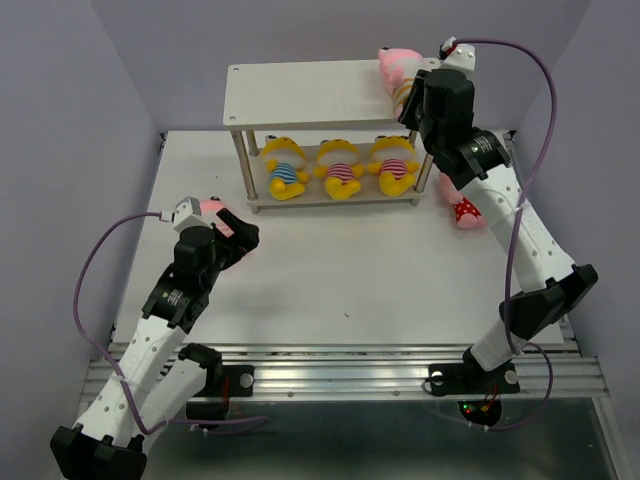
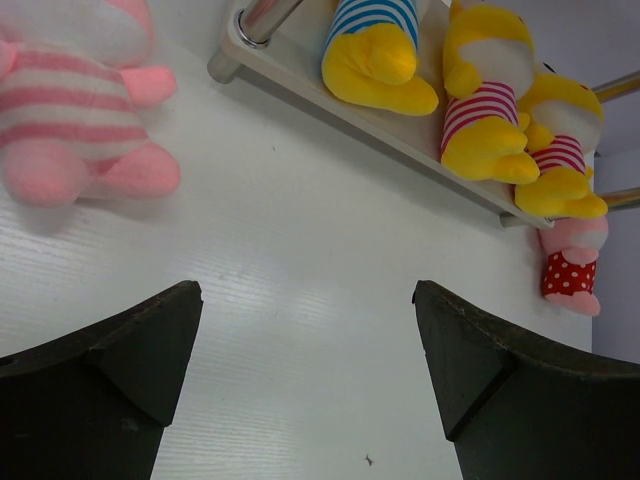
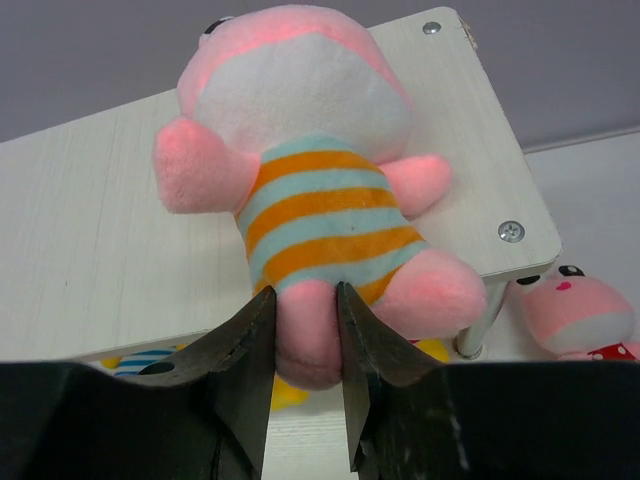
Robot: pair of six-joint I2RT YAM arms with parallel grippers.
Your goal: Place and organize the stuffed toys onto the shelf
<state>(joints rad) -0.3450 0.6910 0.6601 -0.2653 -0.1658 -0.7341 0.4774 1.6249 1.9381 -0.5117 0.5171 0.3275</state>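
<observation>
R claw (image 3: 305,300) grips pink toy (image 3: 300,170) leg atop shelf (image 3: 90,230).

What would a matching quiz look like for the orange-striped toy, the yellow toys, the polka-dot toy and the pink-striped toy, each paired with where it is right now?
Things:
1. orange-striped toy
2. yellow toys
3. polka-dot toy
4. pink-striped toy

Places:
A. on the table, right of the shelf
B. on the top board
C. on the table, left of the shelf
D. on the lower board

Pairs: 1-B, 2-D, 3-A, 4-C
</observation>
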